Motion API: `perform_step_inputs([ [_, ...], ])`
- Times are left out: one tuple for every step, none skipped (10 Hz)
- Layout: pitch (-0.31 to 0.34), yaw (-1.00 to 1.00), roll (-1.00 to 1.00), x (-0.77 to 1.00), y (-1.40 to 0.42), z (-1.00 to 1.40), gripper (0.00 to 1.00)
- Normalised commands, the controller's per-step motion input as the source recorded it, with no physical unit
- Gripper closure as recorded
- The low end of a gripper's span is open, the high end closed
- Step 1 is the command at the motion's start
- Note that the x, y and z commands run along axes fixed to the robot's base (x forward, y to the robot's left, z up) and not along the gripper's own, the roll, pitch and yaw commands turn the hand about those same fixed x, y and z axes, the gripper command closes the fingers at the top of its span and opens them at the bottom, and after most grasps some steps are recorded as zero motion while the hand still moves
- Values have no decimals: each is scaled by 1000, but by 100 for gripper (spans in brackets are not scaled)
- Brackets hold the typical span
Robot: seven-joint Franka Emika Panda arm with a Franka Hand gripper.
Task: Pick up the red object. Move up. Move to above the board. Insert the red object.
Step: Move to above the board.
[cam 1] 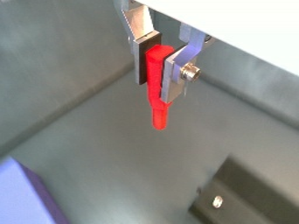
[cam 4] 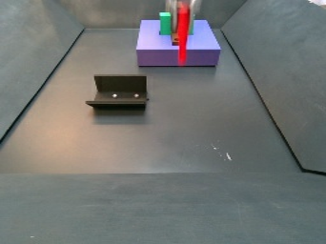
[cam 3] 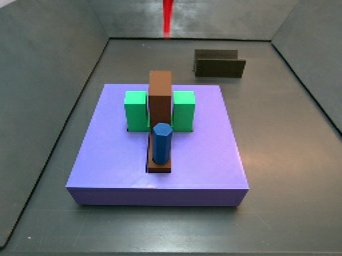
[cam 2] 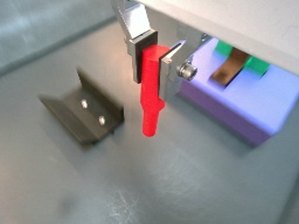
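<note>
My gripper (cam 1: pixel 160 70) is shut on the red object (cam 1: pixel 159 96), a thin bright red peg that hangs point down between the silver fingers; both wrist views show this (cam 2: pixel 149 101). The peg is held high above the grey floor. In a side view only its lower end shows at the top edge (cam 3: pixel 167 15); in the other it hangs in front of the board (cam 4: pixel 182 38). The lavender board (cam 3: pixel 120 150) lies apart from the peg and bears a brown upright bar (cam 3: pixel 160 95), green blocks (cam 3: pixel 135 110) and a blue cylinder (cam 3: pixel 160 143). The board also shows beside the gripper (cam 2: pixel 251 109).
The dark fixture (cam 4: pixel 120 91) stands on the floor away from the board, and shows below the gripper in both wrist views (cam 2: pixel 84 109) (cam 1: pixel 251 197). Grey walls slope up around the floor (cam 3: pixel 67 90).
</note>
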Motion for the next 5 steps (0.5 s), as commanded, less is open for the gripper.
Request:
perform_step_inputs([
  [18,6,27,3,-6,1400,100],
  [57,6,16,54,-3,1400,100],
  [91,5,12,39,-4,623,100],
  [77,4,12,31,-6,228,100],
  [76,-71,113,-1,-1400,217,100],
])
